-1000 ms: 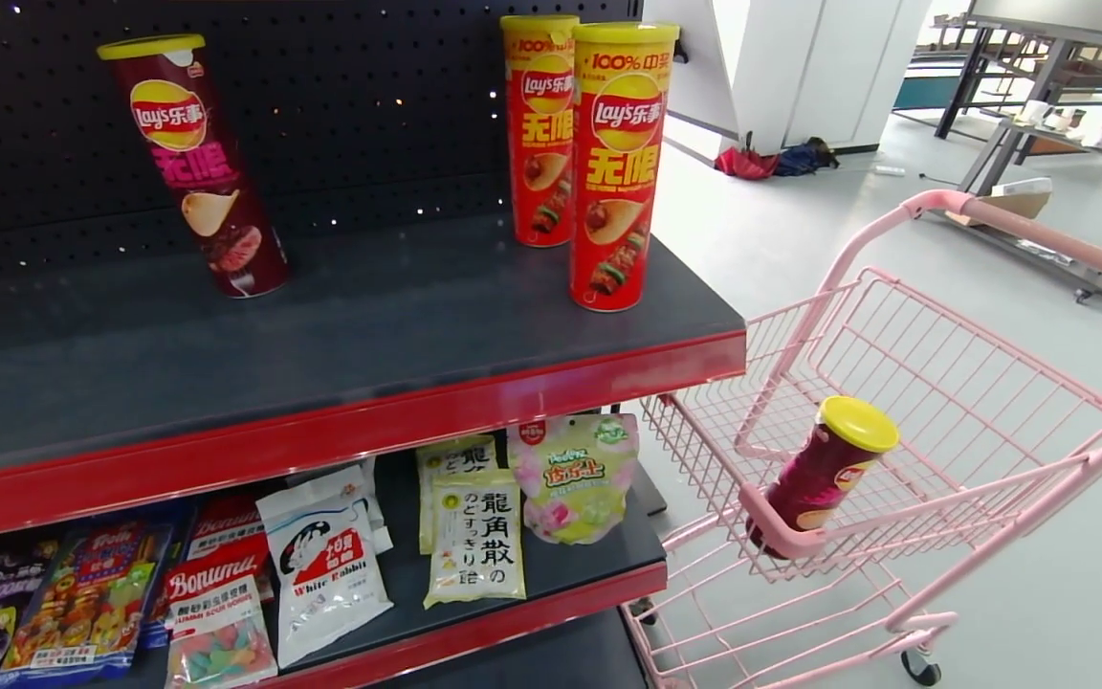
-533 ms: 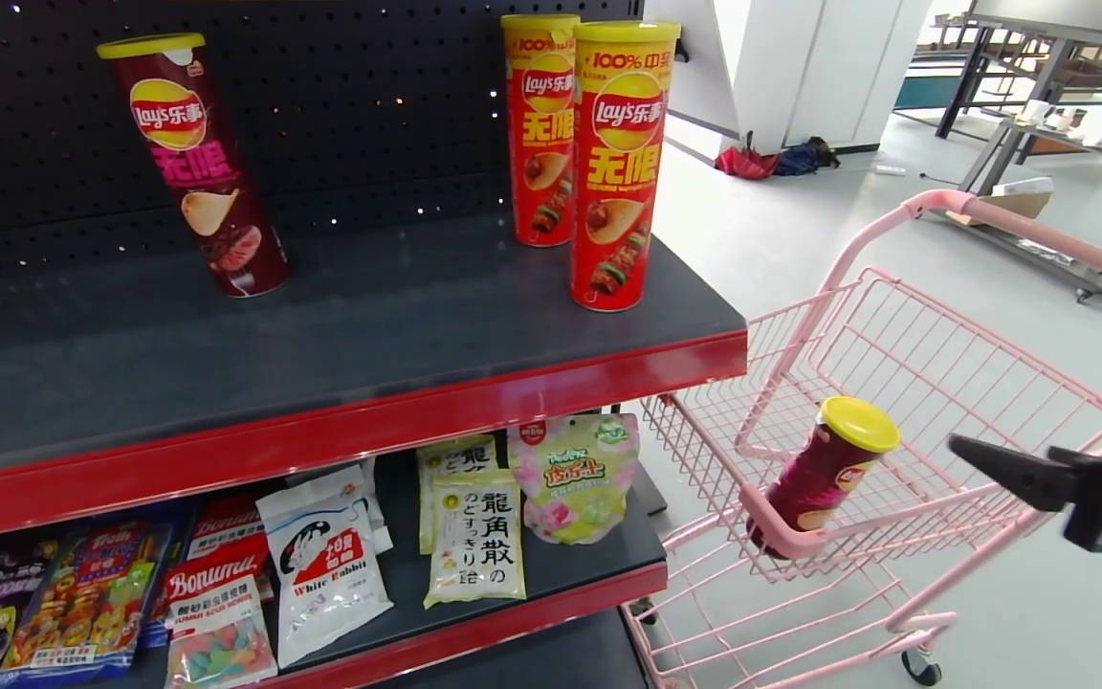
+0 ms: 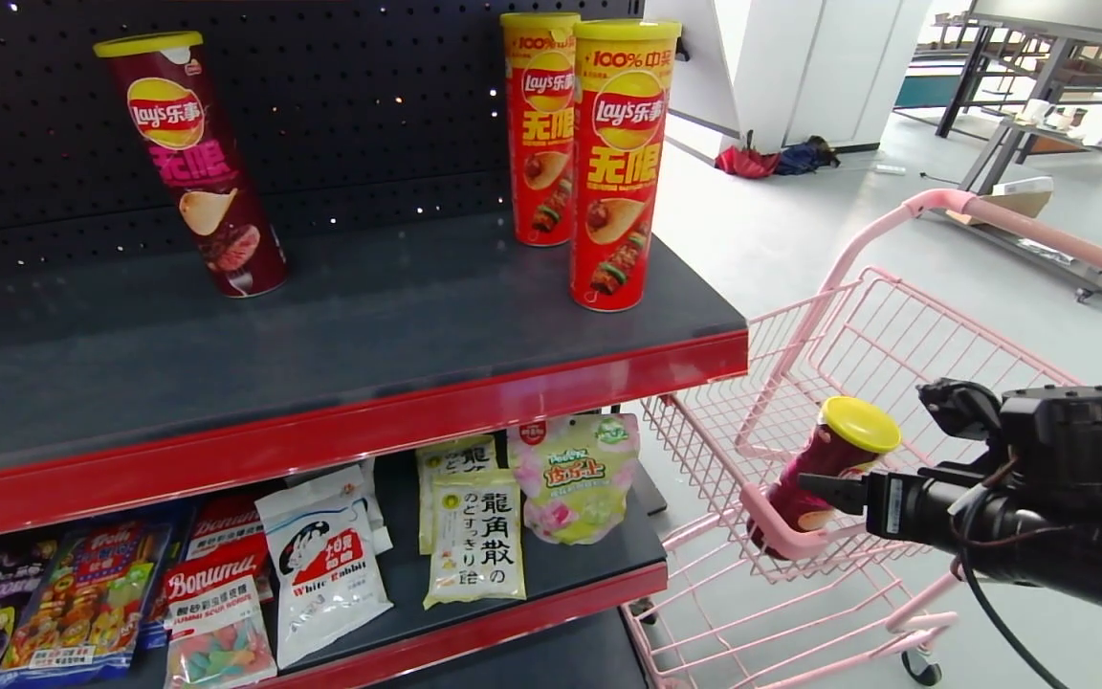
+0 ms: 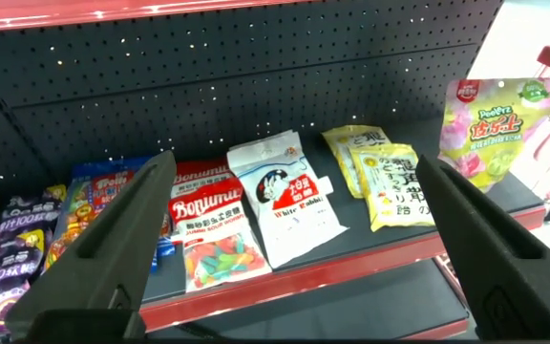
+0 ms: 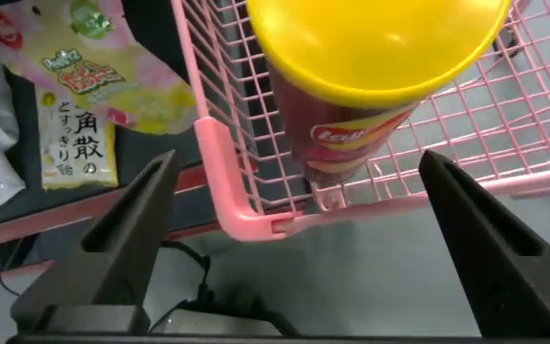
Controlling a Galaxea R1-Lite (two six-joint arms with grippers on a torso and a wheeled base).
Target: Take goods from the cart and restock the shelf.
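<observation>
Right claw (image 5: 299, 164), low on the right of the head view: jaws spread wide, nothing in them. Dead ahead of it is the can (image 3: 824, 469), maroon with a yellow lid, in the near corner of the pink cart (image 3: 938, 201). Its base is wedged down against the rim and the lid is tipped toward the upper right of the frame, so its long axis leans, not upright. From the wrist, the lid sits high at centre, lined up between the two fingers but, I judge, just beyond their tips and untouched. So the grab turns on squaring the jaws across that tilted body below the lid.

Left claw (image 4: 294, 162) is also gaping and empty. It faces the bags (image 4: 285, 196) on the lower board, well apart from the cart, so the right arm is clearly nearer.

Farther back is the shelf (image 3: 321, 325), with the maroon twin (image 3: 192, 163) upper left, the red pair (image 3: 623, 163) top centre, and bare board between them.
</observation>
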